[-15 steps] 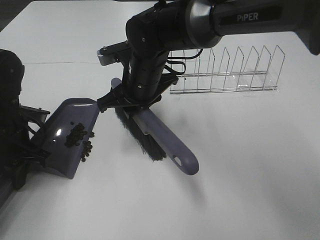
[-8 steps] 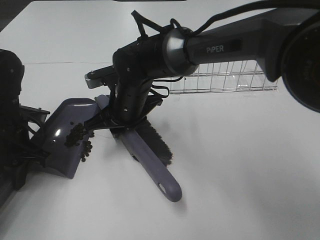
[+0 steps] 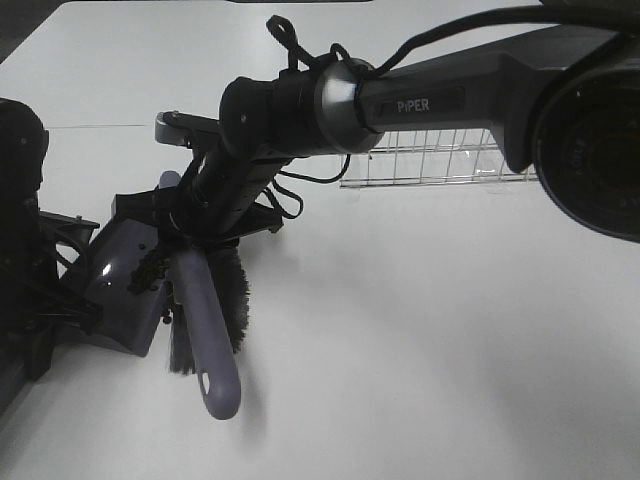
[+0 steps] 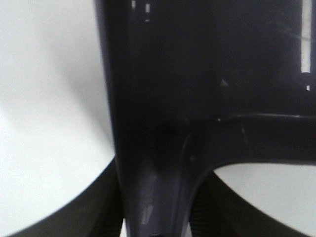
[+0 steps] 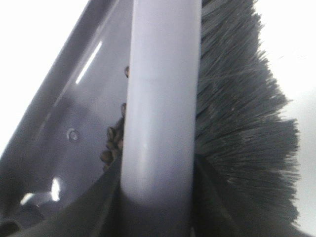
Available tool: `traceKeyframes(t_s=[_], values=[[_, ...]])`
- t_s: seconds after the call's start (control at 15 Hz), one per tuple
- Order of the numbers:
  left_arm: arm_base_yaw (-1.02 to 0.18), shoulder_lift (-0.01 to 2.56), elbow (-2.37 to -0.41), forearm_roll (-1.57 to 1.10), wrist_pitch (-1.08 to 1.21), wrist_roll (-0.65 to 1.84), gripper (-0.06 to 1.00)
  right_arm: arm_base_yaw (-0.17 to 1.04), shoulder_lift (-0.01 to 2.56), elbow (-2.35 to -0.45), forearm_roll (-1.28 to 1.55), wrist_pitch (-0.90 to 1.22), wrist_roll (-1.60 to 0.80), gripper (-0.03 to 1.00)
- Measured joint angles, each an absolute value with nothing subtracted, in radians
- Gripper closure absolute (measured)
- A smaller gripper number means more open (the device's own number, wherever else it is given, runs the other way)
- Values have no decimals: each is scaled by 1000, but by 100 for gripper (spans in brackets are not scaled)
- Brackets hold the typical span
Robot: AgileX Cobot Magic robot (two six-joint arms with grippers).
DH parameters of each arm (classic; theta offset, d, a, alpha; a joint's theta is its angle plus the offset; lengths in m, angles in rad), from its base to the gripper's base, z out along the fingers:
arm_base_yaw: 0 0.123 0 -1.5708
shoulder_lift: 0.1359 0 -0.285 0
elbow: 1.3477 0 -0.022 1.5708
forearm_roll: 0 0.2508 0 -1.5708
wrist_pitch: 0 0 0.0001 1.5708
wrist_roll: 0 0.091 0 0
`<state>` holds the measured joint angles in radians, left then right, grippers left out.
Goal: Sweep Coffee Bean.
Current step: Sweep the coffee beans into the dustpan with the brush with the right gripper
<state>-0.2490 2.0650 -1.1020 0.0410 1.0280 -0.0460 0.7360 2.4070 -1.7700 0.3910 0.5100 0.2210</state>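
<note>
right tool (image 5: 155, 207) clamped on the brush (image 3: 205, 320), left tool (image 4: 158, 217) clamped on the dustpan (image 3: 120, 262); coffee beans (image 3: 150, 270) seem mostly inside it; a few stragglers at its lip show beside the bristles

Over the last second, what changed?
The right pincer, shut on the brush, swung it left to the lip of the dustpan. Its handle turned from lower right to nearly straight down in the high view. Coffee beans show in the pan; those loose at the lip are now partly hidden. Unchanged: dustpan, left pincer gripping it, wire rack.
</note>
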Motion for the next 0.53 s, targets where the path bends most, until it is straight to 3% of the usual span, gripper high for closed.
traceKeyframes(t_s=[0.27,0.53], values=[[-249,2065,-1102,40,1028,-53,61,735,2430,-1770,567,457,157,66],[-249,2065,-1102,39,1029,-53,61,694,2441,-1785,861,476,-100,66]])
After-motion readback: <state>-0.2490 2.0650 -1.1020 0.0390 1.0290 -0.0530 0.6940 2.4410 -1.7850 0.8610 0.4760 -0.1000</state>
